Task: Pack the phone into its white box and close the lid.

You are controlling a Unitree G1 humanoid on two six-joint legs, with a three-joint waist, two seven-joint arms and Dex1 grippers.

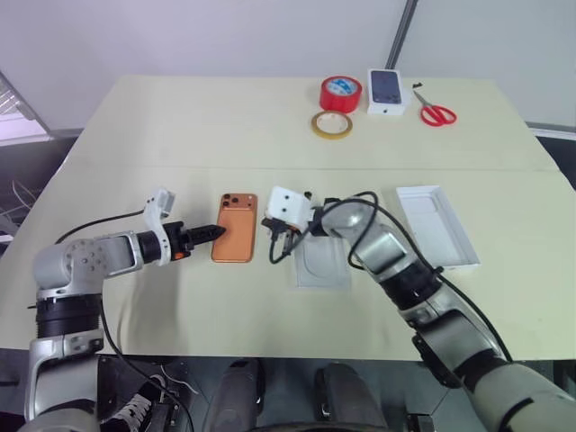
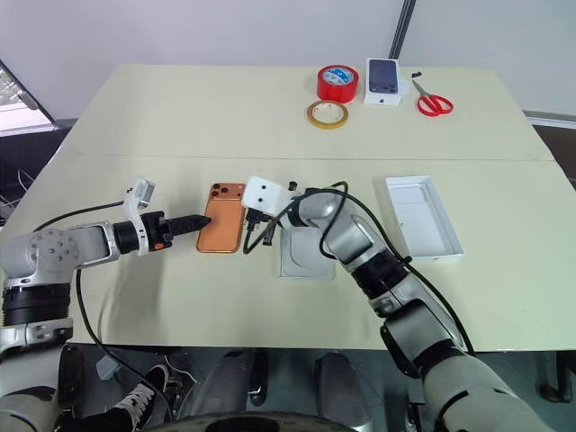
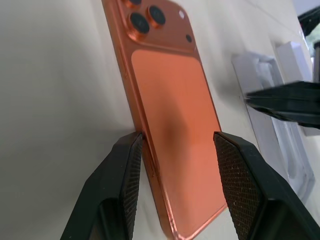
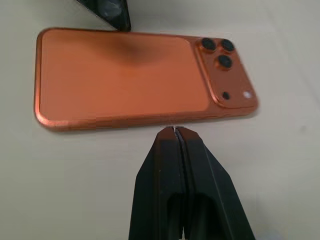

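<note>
Bracing phone on table [image 1: 135, 126] | white box [image 1: 322, 263] just right of phone [image 1: 235, 228], awaiting it | left pincer [image 3: 177, 150] spread, straddling phone's edge | right pincer [image 4: 175, 132] pressed together, backstopping opposite edge

Two head cameras look forward and down over the whole bench [image 1: 180, 126], while each wrist camera looks along its hand, very near the orange phone [image 3: 172, 130], which all views share.

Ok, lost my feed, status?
Left pincer open, straddling phone edge. Right pincer shut at opposite edge. Phone flat on table, unboxed. Nothing blocking.
</note>
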